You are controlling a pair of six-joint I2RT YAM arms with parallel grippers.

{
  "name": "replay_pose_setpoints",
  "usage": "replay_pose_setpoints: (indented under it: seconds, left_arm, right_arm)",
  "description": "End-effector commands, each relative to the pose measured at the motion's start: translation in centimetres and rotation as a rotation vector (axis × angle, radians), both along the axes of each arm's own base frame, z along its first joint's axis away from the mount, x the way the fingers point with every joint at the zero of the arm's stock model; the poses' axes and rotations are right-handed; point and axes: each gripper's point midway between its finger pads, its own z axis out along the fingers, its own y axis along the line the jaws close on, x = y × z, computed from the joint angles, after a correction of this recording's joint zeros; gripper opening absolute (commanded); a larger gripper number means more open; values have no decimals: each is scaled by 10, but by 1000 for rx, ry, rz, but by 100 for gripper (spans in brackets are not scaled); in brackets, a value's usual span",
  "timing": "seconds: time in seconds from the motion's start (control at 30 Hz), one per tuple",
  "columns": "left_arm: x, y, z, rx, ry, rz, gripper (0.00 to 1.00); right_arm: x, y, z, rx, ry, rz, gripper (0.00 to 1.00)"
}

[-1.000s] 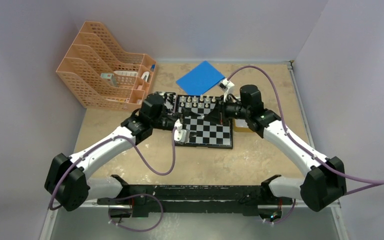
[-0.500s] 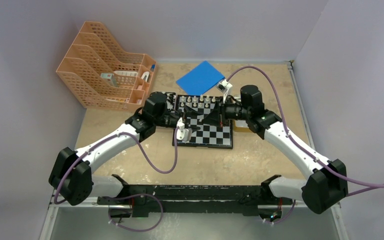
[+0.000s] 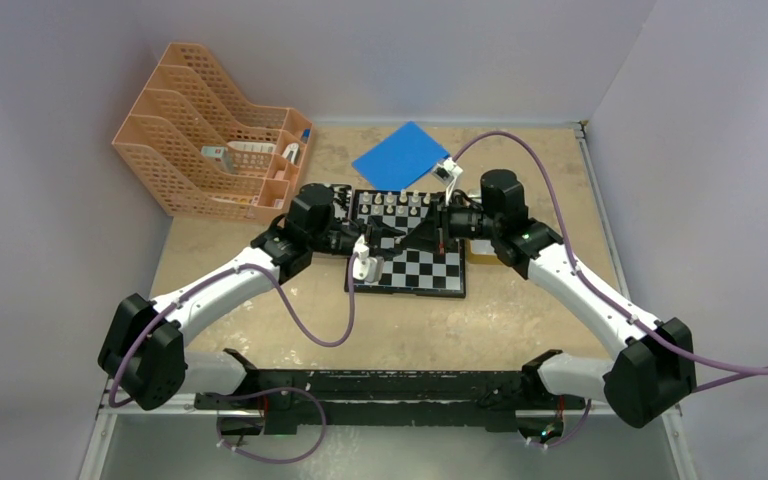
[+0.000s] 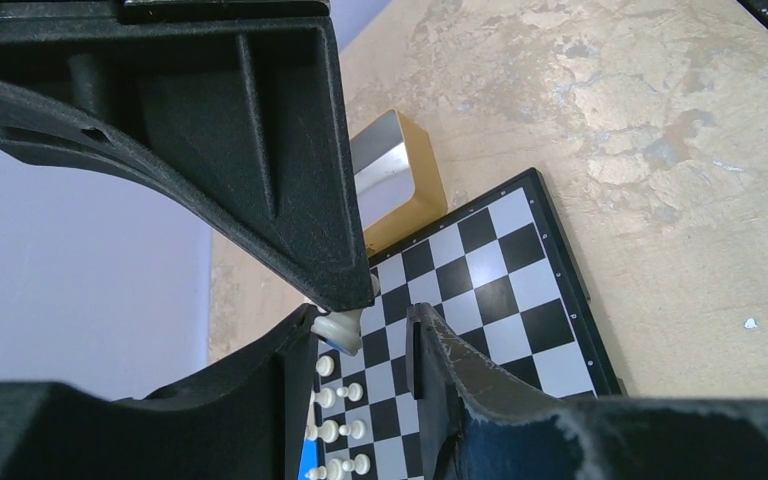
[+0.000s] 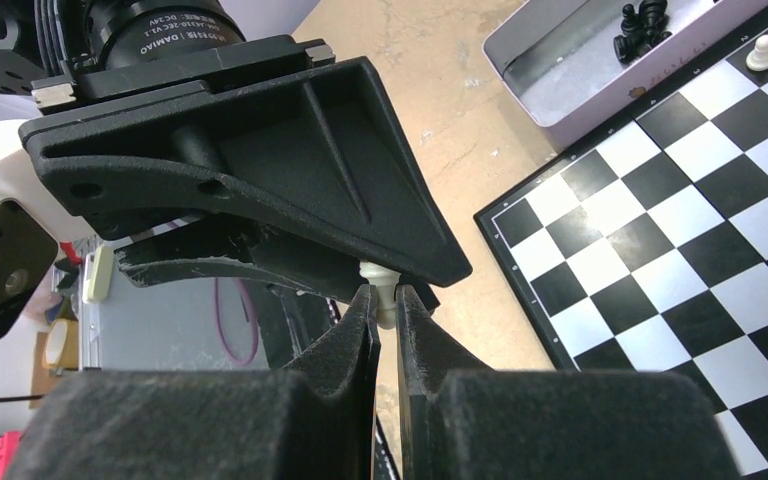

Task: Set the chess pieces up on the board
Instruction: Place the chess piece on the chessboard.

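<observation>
One white piece (image 5: 380,272) above the board (image 3: 430,270).
Pinched in right gripper (image 5: 387,300); left gripper (image 4: 362,318) spread open beside it.

I'm looking down on a tabletop (image 3: 520,320) of mottled beige, worn paler in patches, under even light that throws only soft shadows. Pale lavender walls (image 3: 460,50) close it in at 9, 12 and 3 o'clock. At 10 o'clock an orange mesh file rack (image 3: 200,120) stands by the left wall. A thin metal rail (image 3: 601,190) runs along the 3 o'clock edge.
</observation>
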Motion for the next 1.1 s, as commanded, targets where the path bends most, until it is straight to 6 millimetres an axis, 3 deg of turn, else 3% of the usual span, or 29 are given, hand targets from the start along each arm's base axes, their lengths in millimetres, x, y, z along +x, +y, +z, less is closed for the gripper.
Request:
replay_pose_setpoints:
  seconds: [0.0, 0.53, 0.63, 0.73, 0.87, 1.07]
  left_arm:
    - [-4, -8, 26, -59, -47, -55, 37]
    - [-1, -5, 23, -32, -69, -34, 42]
    - [0, -5, 22, -26, -61, -33, 35]
    - [0, -5, 21, -21, -50, -32, 22]
    - [2, -5, 27, -35, 16, 6, 15]
    - [14, -3, 43, -101, 215, 164, 9]
  right_arm:
    - [0, 4, 15, 31, -38, 16, 9]
    - [5, 7, 3, 23, 8, 7, 9]
    - [5, 7, 2, 24, 10, 9, 9]
    - [5, 7, 3, 27, 6, 8, 9]
    - [8, 6, 4, 19, 3, -20, 9]
    - [16, 0, 29, 102, -32, -146, 17]
